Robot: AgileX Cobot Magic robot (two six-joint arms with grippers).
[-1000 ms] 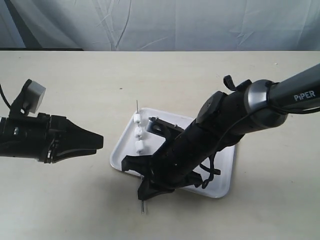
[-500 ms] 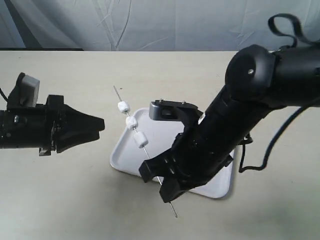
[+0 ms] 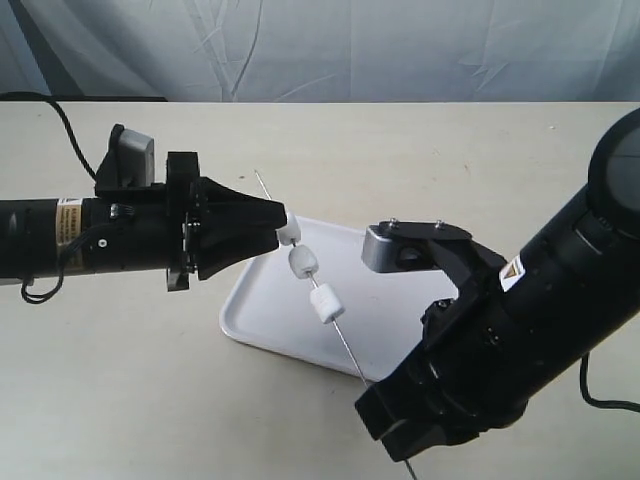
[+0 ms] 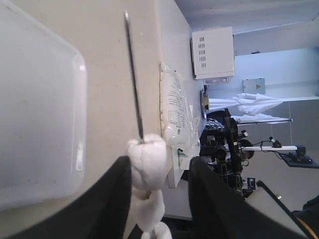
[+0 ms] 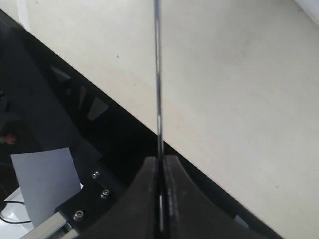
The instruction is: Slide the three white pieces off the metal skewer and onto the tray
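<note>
The broad beige tabletop (image 3: 130, 400) bears everything. The black right gripper (image 3: 402, 442) has pulled back to the near right. The black left gripper (image 3: 279, 223), well to the left half a second ago, has come right to the middle. The flat white rectangular plastic tray (image 3: 262, 318) lies between them, unmoved. Above it slants the long thin silver metal skewer (image 3: 349, 350), its near end clamped in the right jaws, which are pressed together. Three small white marshmallow-like pieces (image 3: 303, 262) remain threaded over the tray's left part. The left jaws stand apart astride the farthest one.
</note>
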